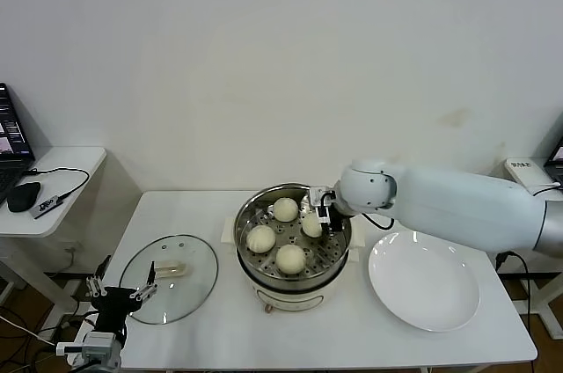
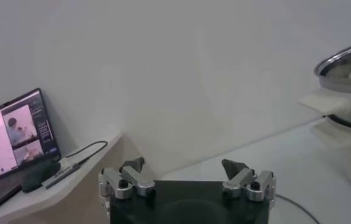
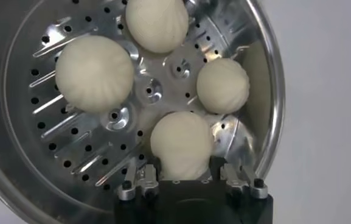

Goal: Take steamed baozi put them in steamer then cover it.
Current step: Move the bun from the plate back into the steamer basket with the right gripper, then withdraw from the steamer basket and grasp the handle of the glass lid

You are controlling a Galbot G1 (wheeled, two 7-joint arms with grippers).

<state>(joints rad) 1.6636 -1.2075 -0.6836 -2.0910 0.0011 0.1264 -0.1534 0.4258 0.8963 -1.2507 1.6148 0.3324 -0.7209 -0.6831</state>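
At the far left, the left gripper [image 1: 119, 289] hangs low beside the table's front-left corner, its two fingers spread apart and holding nothing. Just to its right, and slightly beyond it, the round clear glass cover with a metal rim [image 1: 169, 278] lies flat on the white table [image 1: 220, 338], the cream-white oblong handle [image 1: 171, 270] pointing roughly left to right across the robot's front. This arm is plainly the nearer one to the cover.

Further right stands the round shiny stainless-steel steamer [image 1: 292, 237] with its perforated tray, and all four smooth cream-white steamed baozi [image 1: 261, 238] sit inside it. The right gripper [image 1: 320, 211] reaches over the steamer's right rim; in the right wrist view its fingers [image 3: 146, 181] stand on either side of the fourth bun [image 3: 181, 145], which rests on the tray. They still press on it and have not let go yet.

Right of that gripper, the flat round white plate [image 1: 424, 285] lies bare.

Loading looks finished. Covering likely falls to the left arm: the handle lies just up and right of its open fingers, so they would need to straddle its short side.
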